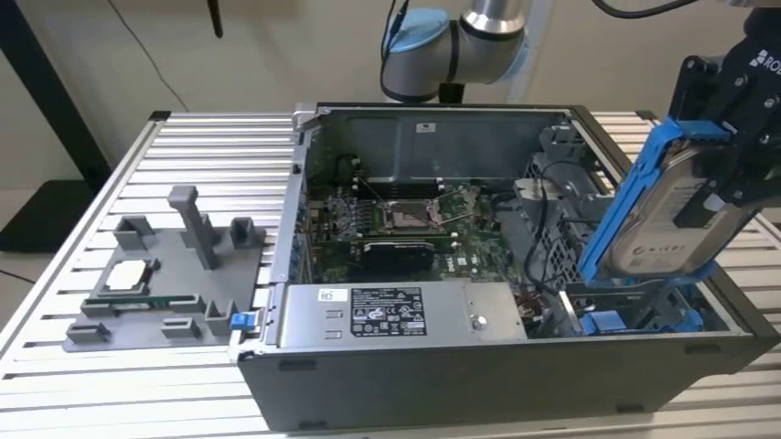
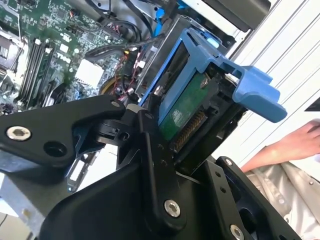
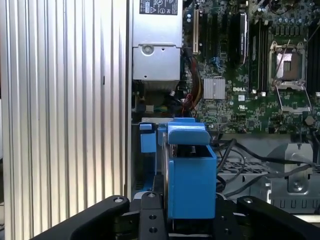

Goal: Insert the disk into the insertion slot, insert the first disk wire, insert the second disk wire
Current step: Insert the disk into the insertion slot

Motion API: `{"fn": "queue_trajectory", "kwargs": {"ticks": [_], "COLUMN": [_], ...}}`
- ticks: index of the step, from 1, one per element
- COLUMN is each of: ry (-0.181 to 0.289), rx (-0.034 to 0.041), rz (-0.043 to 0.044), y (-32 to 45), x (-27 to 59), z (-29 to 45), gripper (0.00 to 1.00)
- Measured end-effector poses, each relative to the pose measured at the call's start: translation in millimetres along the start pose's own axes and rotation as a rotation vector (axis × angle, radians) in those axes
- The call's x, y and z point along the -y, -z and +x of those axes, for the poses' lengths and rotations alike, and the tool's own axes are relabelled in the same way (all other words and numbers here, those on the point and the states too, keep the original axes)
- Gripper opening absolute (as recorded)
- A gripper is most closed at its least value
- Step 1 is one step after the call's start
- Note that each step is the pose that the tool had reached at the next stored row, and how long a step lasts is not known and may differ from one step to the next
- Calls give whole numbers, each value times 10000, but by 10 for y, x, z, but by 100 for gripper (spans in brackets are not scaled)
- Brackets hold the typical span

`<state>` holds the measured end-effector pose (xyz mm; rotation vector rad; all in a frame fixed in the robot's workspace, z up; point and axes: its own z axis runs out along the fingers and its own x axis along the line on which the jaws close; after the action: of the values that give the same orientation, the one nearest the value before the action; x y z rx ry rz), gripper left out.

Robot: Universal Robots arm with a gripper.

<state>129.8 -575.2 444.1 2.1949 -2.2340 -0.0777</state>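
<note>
Though clenched firmly in the claw [image 1: 705, 178], not yet seated. Holding the disk [image 1: 665, 215] by its blue frame [image 1: 635, 174], on edge and tilted, lower end close above the insertion slot [image 1: 647, 309] at the exterior view's right end of the computer case [image 1: 488, 375].

Judged as the first step, insertion, with the two wires a later matter. Calls, most likely, for squaring the frame's lower end with the grey bay and its blue parts, then lowering straight and gently, clear of the loose black cables [image 3: 240, 160] alongside.

Given in the exterior view: the drive's label side, the power supply [image 1: 390, 315], the motherboard [image 1: 403, 229], the slatted surface [image 1: 208, 146] with a grey fixture [image 1: 159, 274]. Added in the second wrist view: the drive's green circuit board [image 2: 182, 112] and a person's hand [image 2: 295, 145] beyond the case wall. Added in the first wrist view: a look along the frame's latch tab [image 3: 187, 132] toward the bay, with the processor socket [image 3: 290, 65] beyond.
</note>
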Motion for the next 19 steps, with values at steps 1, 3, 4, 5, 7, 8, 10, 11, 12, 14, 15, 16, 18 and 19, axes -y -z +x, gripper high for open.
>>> {"fn": "queue_trajectory", "kwargs": {"ticks": [1, 3, 4, 5, 7, 8, 10, 11, 12, 14, 15, 16, 18, 19], "ry": [0, 0, 0, 1, 0, 0, 0, 0, 0, 0, 0, 0, 0, 0], "rx": [1, 1, 2, 2, 1, 1, 1, 2, 1, 1, 1, 1, 1, 2], "rz": [0, 0, 0, 0, 0, 0, 0, 0, 0, 0, 0, 0, 0, 0], "y": [-10, -30, -40, -50, -71, -82, -104, -116, -127, -150, -160, -171, -193, -206], "x": [0, 1, 2, 3, 4, 5, 6, 6, 7, 8, 9, 10, 13, 14], "z": [2, 5, 7, 9, 14, 17, 22, 25, 27, 33, 35, 38, 43, 46], "gripper": [0, 0, 0, 0, 0, 0, 0, 0, 0, 0, 0, 0, 0, 0]}}
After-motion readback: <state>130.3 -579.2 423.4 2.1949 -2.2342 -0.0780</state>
